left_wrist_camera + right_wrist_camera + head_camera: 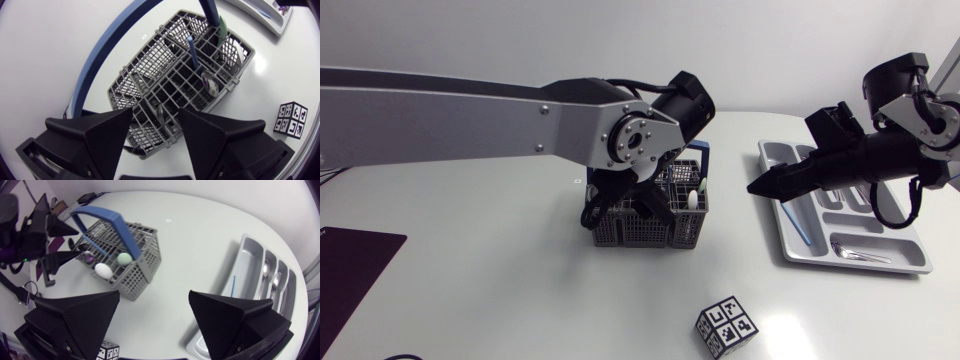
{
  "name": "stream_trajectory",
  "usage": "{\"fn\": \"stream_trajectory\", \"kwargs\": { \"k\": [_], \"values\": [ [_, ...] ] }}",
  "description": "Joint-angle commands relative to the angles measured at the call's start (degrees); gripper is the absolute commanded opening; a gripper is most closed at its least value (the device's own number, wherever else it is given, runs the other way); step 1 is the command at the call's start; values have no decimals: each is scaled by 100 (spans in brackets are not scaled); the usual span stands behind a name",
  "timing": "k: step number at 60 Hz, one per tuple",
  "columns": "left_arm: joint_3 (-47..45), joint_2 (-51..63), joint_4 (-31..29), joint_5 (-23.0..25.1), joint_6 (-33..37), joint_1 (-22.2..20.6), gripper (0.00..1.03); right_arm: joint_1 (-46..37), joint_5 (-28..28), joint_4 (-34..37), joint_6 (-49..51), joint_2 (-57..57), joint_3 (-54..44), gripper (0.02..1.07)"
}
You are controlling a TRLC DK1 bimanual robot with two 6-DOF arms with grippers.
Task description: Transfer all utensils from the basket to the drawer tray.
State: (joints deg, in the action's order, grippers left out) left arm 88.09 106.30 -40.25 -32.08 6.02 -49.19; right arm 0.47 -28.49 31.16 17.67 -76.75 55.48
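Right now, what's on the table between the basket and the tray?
Nothing. In the head view, only bare table lies between the basket and the tray; the right wrist view shows the same.

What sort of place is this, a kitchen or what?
Probably a robotics lab bench, not a kitchen: a plain white table, my left arm and right arm over it, and a marker cube near the cutlery basket and drawer tray.

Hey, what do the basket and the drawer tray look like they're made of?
Basket: likely grey moulded plastic, matte, judging by its thick open grid walls; its handle looks like blue plastic. Drawer tray: seemingly light grey plastic, smooth with a soft sheen and rounded moulded compartments.
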Motion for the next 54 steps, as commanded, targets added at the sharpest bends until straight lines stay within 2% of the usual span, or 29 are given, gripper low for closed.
{"fn": "stream_trajectory", "kwargs": {
  "k": [1,7,12,21,29,33,41,54],
  "values": [
    [85,216,-62,-124,-101,67,59,199,-192,40,377,354,-372,102],
    [32,277,-44,-167,-119,76,55,357,-587,22,799,670,-662,102],
    [6,303,-36,-176,-154,59,54,542,-702,-57,1037,846,-881,102],
    [24,374,-18,-220,-207,59,41,867,-711,-250,1221,978,-1145,102],
    [15,400,0,-255,-233,67,26,946,-711,-382,1221,995,-1251,102],
    [6,418,0,-273,-233,67,22,946,-702,-444,1221,995,-1277,102],
    [-20,435,8,-273,-224,59,6,946,-667,-497,1204,969,-1312,102],
    [-47,409,35,-299,-215,50,4,946,-649,-505,1195,987,-1338,102]
  ]
}}
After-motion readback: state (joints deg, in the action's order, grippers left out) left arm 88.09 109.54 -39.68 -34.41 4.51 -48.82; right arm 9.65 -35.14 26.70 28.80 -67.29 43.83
